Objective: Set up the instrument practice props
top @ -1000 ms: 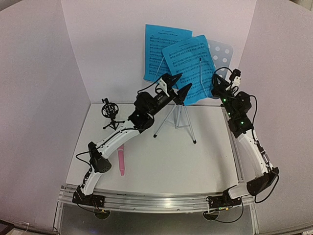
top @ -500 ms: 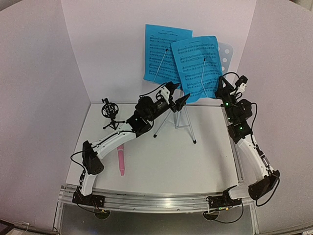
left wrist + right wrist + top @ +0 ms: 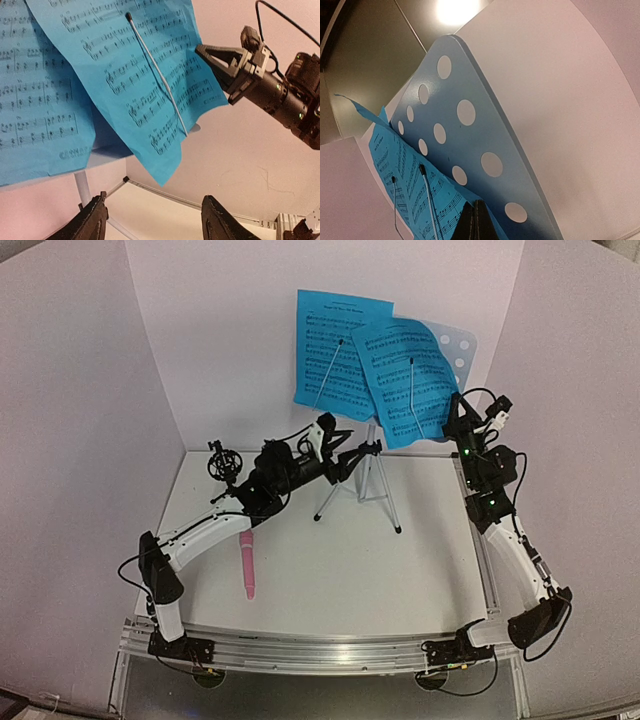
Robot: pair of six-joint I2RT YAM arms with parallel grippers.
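Stand loaded with two pages; microphone and holder on the bench.

The stand (image 3: 480, 137), a flat pale-blue panel with round holes on a thin metal tripod, is at the rear of the bench (image 3: 340, 580). Two matte blue pages (image 3: 330, 340) of printed staves, titles too small to read, sit under wire clips (image 3: 157, 75). The slim pink microphone (image 3: 247, 565) lies front-left, apart from the black tripod holder (image 3: 225, 468). Left arm (image 3: 215, 523): jaws released, empty. Right arm (image 3: 505, 540): jaws clenched, tip at the right page's edge.
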